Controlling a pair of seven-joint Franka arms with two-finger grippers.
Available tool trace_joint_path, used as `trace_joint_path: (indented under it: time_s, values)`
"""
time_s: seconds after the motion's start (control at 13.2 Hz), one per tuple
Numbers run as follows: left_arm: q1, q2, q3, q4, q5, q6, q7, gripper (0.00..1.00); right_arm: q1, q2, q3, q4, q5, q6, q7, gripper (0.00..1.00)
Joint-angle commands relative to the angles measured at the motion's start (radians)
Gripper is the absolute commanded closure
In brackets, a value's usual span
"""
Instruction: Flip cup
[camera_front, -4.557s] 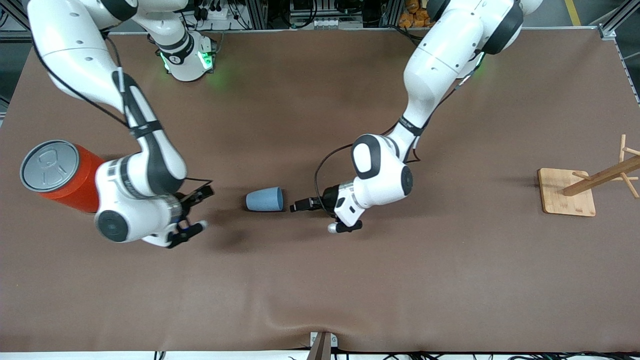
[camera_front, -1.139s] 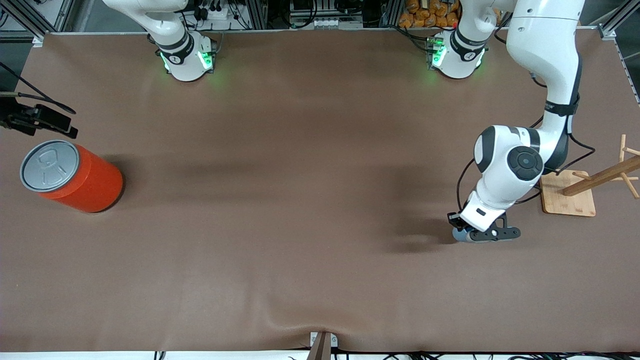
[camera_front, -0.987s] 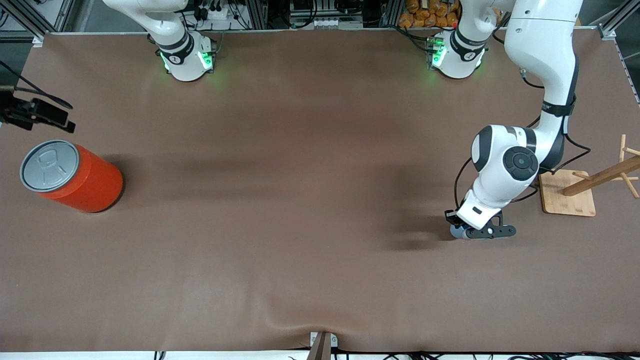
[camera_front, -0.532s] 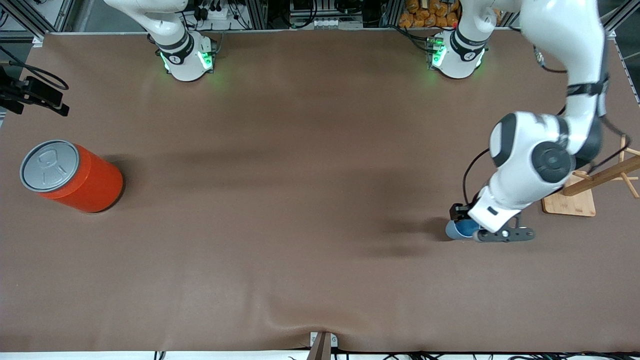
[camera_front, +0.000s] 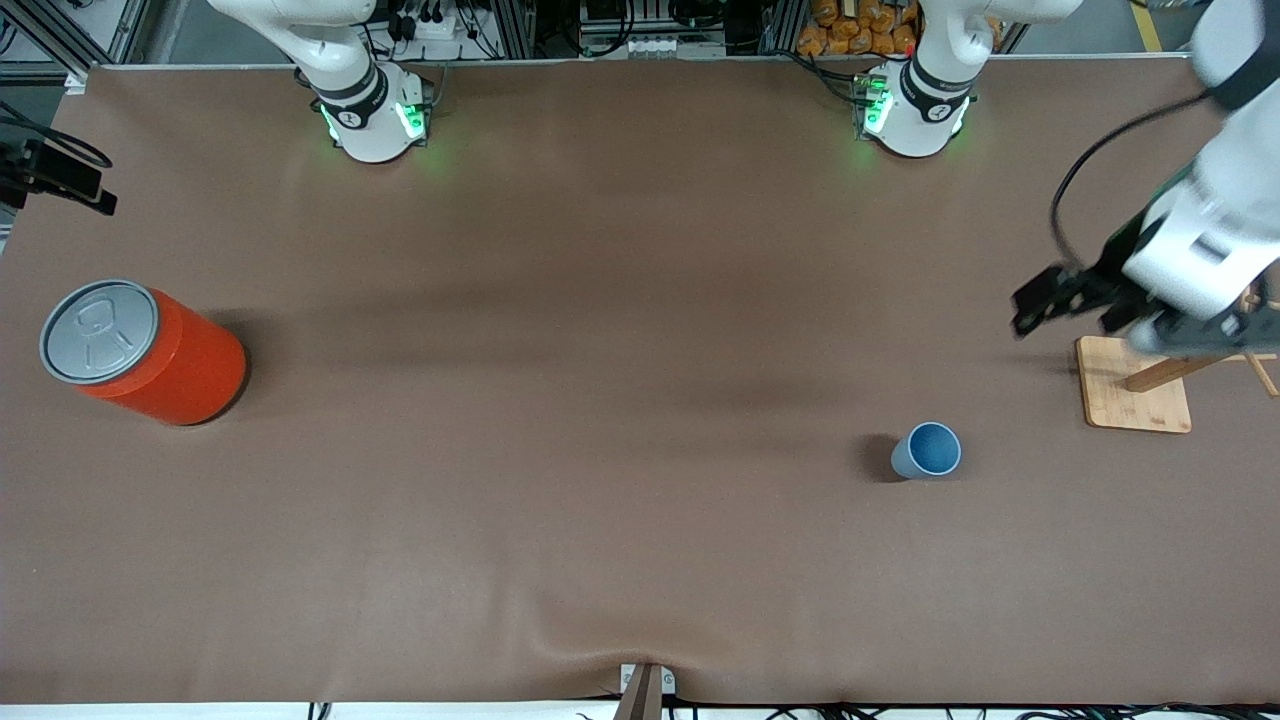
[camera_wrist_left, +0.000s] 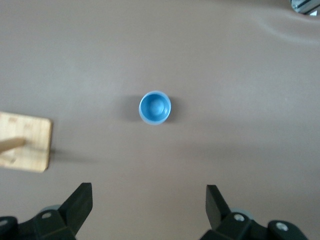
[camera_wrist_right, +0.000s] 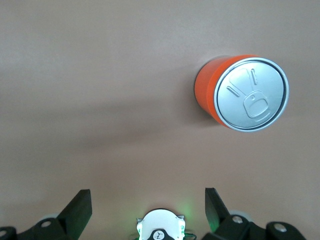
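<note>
The small light-blue cup (camera_front: 926, 450) stands upright on the brown table, its darker blue inside facing up, toward the left arm's end. It also shows in the left wrist view (camera_wrist_left: 155, 107), free of any gripper. My left gripper (camera_front: 1195, 335) is open and empty, high in the air over the wooden rack's base, well apart from the cup; its fingers (camera_wrist_left: 80, 205) stand wide apart. My right gripper (camera_wrist_right: 148, 202) is open and empty, raised over the table near the right arm's base; only a dark part of it (camera_front: 55, 182) shows at the front view's edge.
A large orange can with a grey lid (camera_front: 140, 352) stands at the right arm's end, also in the right wrist view (camera_wrist_right: 240, 92). A wooden rack on a square base (camera_front: 1135, 395) stands at the left arm's end, beside the cup. The arm bases (camera_front: 375, 115) sit along the table's top edge.
My left gripper has let go of the cup and risen away toward the wooden rack. The cup now stands alone, mouth up. The right gripper has risen well up and away.
</note>
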Motion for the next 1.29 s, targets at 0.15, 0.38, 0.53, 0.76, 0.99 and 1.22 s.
trace_joint_path:
  time_s: [0.15,0.38,0.53,0.76,0.99,1.22]
  values:
    - [0.289,-0.109,-0.277,-0.063,0.024,-0.063,0.014,0.00,-0.006,-0.019,-0.001,0.019,0.001,-0.015,-0.005,0.00]
    - [0.319,-0.194,-0.300,-0.161,0.033,-0.062,0.013,0.00,-0.006,-0.017,-0.005,0.018,0.001,-0.008,-0.005,0.00]
    - [0.324,-0.250,-0.309,-0.228,0.044,-0.048,0.014,0.00,0.000,-0.016,-0.002,0.018,-0.008,0.006,-0.005,0.00]
    - [0.313,-0.307,-0.329,-0.284,0.091,-0.046,-0.009,0.00,-0.001,-0.016,-0.001,0.011,-0.001,0.012,-0.005,0.00]
    - [0.321,-0.290,-0.327,-0.237,0.093,-0.057,0.008,0.00,0.010,-0.016,0.004,0.008,-0.001,0.009,-0.005,0.00]
    - [0.318,-0.287,-0.323,-0.209,0.091,-0.074,0.008,0.00,0.008,-0.008,0.006,-0.004,-0.001,0.006,-0.006,0.00]
